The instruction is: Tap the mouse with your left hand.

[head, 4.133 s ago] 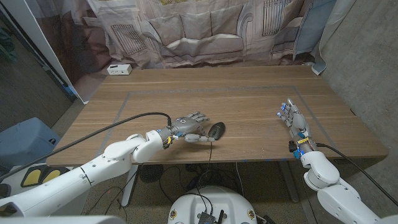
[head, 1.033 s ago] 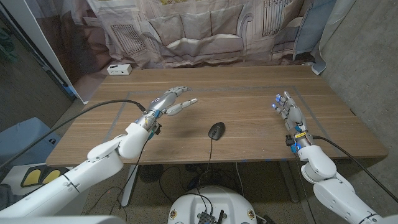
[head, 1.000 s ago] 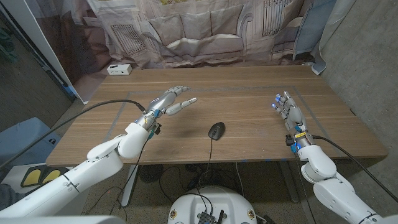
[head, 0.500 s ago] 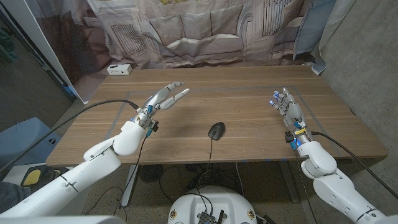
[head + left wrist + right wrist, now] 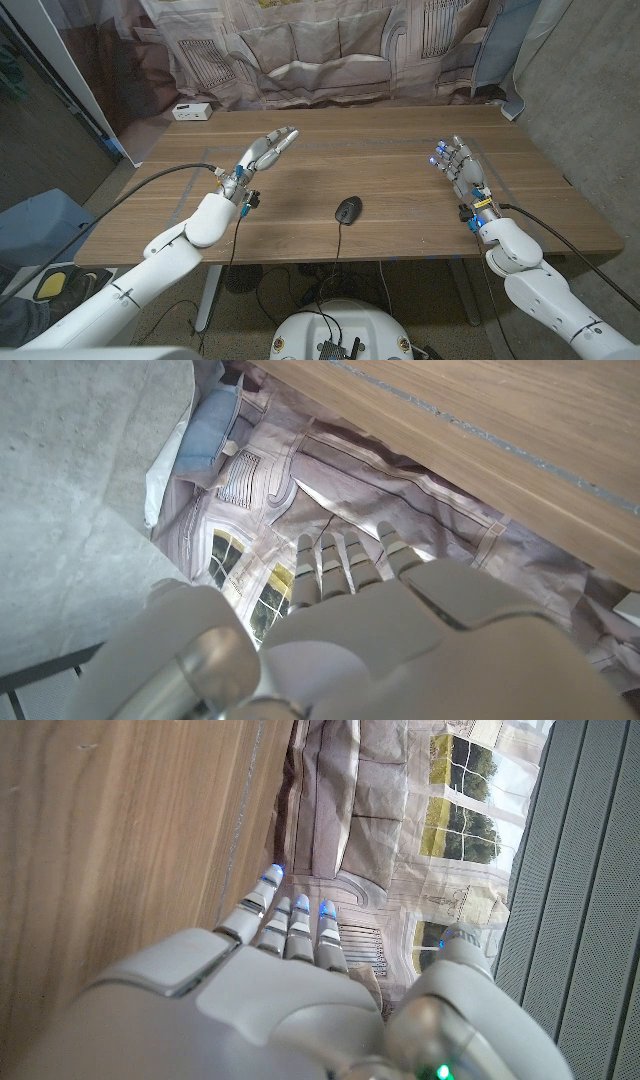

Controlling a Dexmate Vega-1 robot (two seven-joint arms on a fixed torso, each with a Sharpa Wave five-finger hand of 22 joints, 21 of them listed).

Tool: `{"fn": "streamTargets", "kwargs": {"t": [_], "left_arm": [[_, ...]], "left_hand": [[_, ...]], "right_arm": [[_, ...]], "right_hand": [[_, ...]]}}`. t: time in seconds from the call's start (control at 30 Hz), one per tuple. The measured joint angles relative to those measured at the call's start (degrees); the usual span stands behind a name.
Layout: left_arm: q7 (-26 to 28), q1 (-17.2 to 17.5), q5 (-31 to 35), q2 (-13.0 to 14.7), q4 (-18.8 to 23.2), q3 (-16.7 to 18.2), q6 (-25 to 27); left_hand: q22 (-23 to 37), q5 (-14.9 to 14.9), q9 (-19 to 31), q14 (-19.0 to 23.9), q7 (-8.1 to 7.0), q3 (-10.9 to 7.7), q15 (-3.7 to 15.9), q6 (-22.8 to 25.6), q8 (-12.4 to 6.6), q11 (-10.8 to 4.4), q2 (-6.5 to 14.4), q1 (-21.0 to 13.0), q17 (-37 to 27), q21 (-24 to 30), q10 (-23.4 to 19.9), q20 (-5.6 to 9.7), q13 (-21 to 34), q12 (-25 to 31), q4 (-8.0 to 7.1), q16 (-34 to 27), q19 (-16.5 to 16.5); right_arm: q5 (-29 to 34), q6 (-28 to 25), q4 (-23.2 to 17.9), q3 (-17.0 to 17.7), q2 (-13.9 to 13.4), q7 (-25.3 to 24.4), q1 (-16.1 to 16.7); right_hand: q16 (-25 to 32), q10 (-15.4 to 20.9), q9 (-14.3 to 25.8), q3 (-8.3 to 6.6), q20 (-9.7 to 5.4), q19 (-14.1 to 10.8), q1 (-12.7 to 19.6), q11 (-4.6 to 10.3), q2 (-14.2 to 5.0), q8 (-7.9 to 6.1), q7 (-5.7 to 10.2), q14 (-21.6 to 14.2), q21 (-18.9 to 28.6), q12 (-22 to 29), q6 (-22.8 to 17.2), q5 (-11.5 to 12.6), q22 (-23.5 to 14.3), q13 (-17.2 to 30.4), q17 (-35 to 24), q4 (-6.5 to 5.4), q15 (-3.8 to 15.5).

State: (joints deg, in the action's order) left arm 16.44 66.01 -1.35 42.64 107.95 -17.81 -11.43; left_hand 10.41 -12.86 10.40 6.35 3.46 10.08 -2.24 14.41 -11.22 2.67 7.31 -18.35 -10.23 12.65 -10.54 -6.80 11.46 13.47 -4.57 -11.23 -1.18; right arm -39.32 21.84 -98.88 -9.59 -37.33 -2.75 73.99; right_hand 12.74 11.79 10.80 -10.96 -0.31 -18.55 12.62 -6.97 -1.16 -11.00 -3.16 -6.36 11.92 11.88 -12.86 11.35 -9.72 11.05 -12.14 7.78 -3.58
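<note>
1. The left robot hand [image 5: 262,152] is raised over the desk [image 5: 400,150], fingers straight and close together, holding nothing.
2. The mouse [image 5: 347,209] lies on the desk well apart from that hand, off to its right and nearer the robot, its cable running over the near edge.
3. The right robot hand [image 5: 456,165] stands far to the right of the mouse, fingers extended with blue-lit tips, holding nothing.
4. A small white box [image 5: 190,111] sits at the far corner beyond the left robot hand.
</note>
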Motion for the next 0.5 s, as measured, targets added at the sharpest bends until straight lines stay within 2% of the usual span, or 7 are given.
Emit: {"fn": "streamTargets", "kwargs": {"t": [0.13,0.17,0.2,0.4,0.5], "left_arm": [[-0.13,-0.53,-0.56,-1.04,-0.98,-0.04,-0.24],[-0.13,-0.71,-0.56,-1.4,-1.31,-0.05,-0.24],[-0.82,-0.87,-3.58,-1.7,-1.59,-0.05,-1.39],[-1.84,-1.65,-7.45,-3.3,-3.43,-0.05,-3.26],[-2.53,-2.01,-9.56,-4.09,-4.49,-0.05,-4.37]], "left_hand": [[0.0,0.0,-0.28,-0.22,0.86,0.0,-0.22,0.11,0.0,0.62,-0.23,-0.23,0.11,0.0,0.0,1.51,-0.02,0.0,0.0,0.0,-0.8],[0.0,0.0,-0.29,-0.1,0.86,0.0,-0.51,0.11,0.0,0.62,-0.23,-0.23,0.11,0.0,0.0,1.7,-0.16,0.0,0.0,0.0,-0.99],[0.0,0.0,-0.29,-0.08,0.86,0.0,-0.54,0.1,0.0,0.62,-0.23,-0.22,0.11,0.0,0.0,1.7,-0.25,0.0,0.0,0.0,-0.99],[0.0,0.0,-0.29,-0.09,1.17,-0.01,-0.53,-0.2,0.21,0.62,-0.23,-0.22,0.11,0.0,0.0,1.7,-0.28,-0.28,0.01,0.21,-0.98],[0.0,0.0,-0.29,-0.09,1.16,-0.23,-0.53,-0.2,0.2,0.62,-0.23,-0.22,0.11,0.0,0.0,2.98,-0.27,-0.45,0.23,0.21,-0.91]], "right_arm": [[-0.49,-0.26,0.4,-0.11,-0.16,1.22,-0.56],[-0.6,-0.28,0.4,-0.11,-0.16,1.57,-0.56],[-0.66,-0.28,1.53,-0.47,-0.42,1.83,-2.17],[-0.77,0.23,3.38,-1.1,-0.34,3.28,-4.25],[-0.78,0.74,4.25,-1.43,-0.15,3.9,-5.17]], "right_hand": [[0.0,0.3,0.0,0.0,0.0,0.0,0.0,-0.3,0.0,0.0,0.23,-0.2,0.0,0.0,-0.23,0.0,0.0,0.0,0.0,0.0,-0.2],[0.0,0.3,0.0,0.0,0.0,0.0,0.0,-0.3,0.0,0.0,0.23,-0.2,0.0,0.0,-0.23,0.0,0.0,0.0,0.0,0.0,-0.2],[0.0,0.3,0.0,0.0,0.0,0.0,0.0,-0.3,0.0,0.0,0.21,-0.2,0.0,0.0,-0.25,0.0,0.0,0.0,0.0,0.0,-0.2],[0.0,0.29,-0.15,0.0,-0.52,-0.52,0.0,-0.3,0.0,0.0,-0.84,0.03,0.0,0.0,0.39,0.0,0.0,0.0,0.0,0.0,0.03],[0.0,0.29,-0.15,0.0,-0.72,-0.72,0.0,-0.3,0.0,0.22,-1.25,0.03,0.0,-0.21,0.79,0.0,0.0,0.0,0.01,0.0,0.03]]}}
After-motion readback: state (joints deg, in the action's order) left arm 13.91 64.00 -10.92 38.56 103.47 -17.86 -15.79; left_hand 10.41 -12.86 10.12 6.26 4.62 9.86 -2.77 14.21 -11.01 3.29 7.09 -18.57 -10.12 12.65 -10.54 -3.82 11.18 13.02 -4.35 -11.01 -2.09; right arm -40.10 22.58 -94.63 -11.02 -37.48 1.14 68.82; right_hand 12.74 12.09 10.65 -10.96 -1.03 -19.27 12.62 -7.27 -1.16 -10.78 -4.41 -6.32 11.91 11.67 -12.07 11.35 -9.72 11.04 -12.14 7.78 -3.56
